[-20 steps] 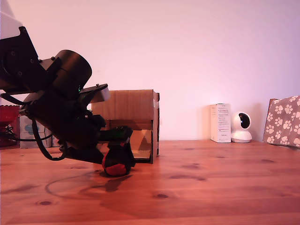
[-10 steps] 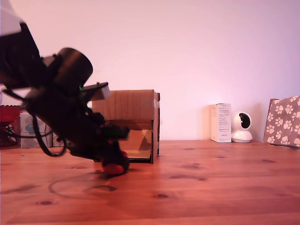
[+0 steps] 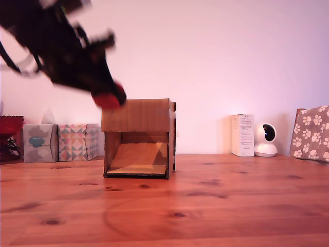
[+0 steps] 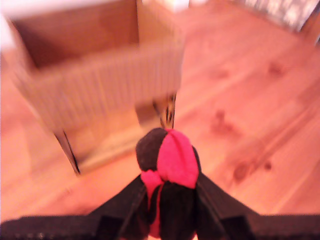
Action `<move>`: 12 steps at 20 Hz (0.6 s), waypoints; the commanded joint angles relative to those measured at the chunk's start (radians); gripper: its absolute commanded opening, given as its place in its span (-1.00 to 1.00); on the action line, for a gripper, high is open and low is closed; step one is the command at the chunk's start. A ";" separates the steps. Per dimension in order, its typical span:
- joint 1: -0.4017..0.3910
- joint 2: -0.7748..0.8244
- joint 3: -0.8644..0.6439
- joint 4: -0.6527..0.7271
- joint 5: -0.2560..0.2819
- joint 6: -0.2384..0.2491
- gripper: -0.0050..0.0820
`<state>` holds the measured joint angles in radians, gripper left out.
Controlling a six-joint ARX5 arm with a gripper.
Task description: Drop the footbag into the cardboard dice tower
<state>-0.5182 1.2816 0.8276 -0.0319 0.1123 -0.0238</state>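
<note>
I am gripping the footbag (image 4: 167, 160) between my two fingers (image 4: 127, 202), my gripper (image 3: 107, 98) clamped on it in the air, above and in front of the cardboard dice tower (image 3: 138, 138), near its top edge on the exterior view's left. The tower is standing on the wooden table (image 3: 216, 206), its front opening showing the sloped ramp (image 3: 139, 156).

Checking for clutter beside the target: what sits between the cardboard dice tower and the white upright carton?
Nothing. In the exterior view, only bare wooden tabletop and wall lie between the cardboard dice tower and the white carton.
</note>
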 commanded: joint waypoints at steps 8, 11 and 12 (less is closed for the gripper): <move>-0.001 0.011 -0.003 0.432 -0.047 -0.002 -0.51; 0.009 0.068 0.048 0.474 -0.053 -0.001 -0.51; 0.013 0.098 0.078 0.467 -0.053 -0.001 -0.51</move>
<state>-0.5102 1.3518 0.8753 0.4232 0.0597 -0.0238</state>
